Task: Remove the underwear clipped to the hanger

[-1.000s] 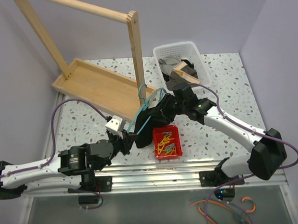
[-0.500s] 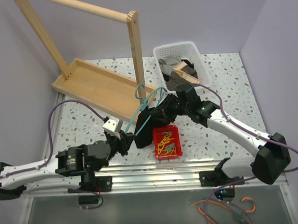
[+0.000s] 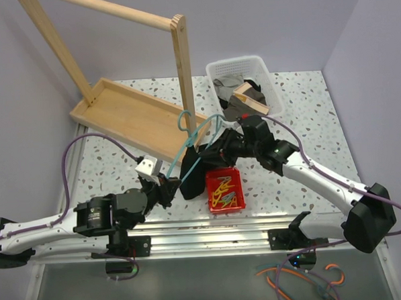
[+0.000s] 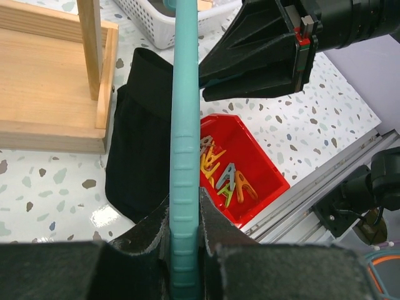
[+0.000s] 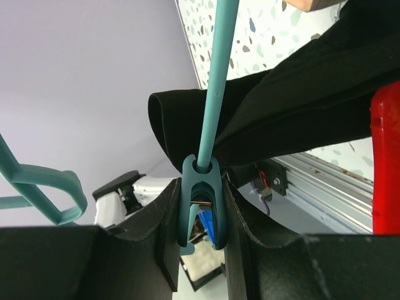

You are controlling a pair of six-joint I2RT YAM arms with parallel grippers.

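The teal hanger (image 3: 187, 148) slants above the table, its hook (image 3: 185, 120) up beside the wooden post. My left gripper (image 3: 167, 187) is shut on the hanger's lower bar (image 4: 185, 125), which runs straight out between the jaws (image 4: 185, 212). The black underwear (image 3: 195, 169) hangs from the hanger and droops to the table (image 4: 140, 156). My right gripper (image 3: 222, 146) is at the middle of the hanger's lower bar, shut on a teal clip (image 5: 201, 200) that sits on the bar (image 5: 215, 75), with the black underwear (image 5: 300, 106) bunched just beyond it.
A red bin (image 3: 224, 189) of coloured clothes pegs sits right of the underwear. A white basket (image 3: 244, 87) holding cloths stands at the back. The wooden rack's post (image 3: 181, 77) and tray (image 3: 128, 113) are close behind the hanger.
The right gripper's jaws have narrowed onto the clip. The right gripper has risen a little, and the underwear moved with it.
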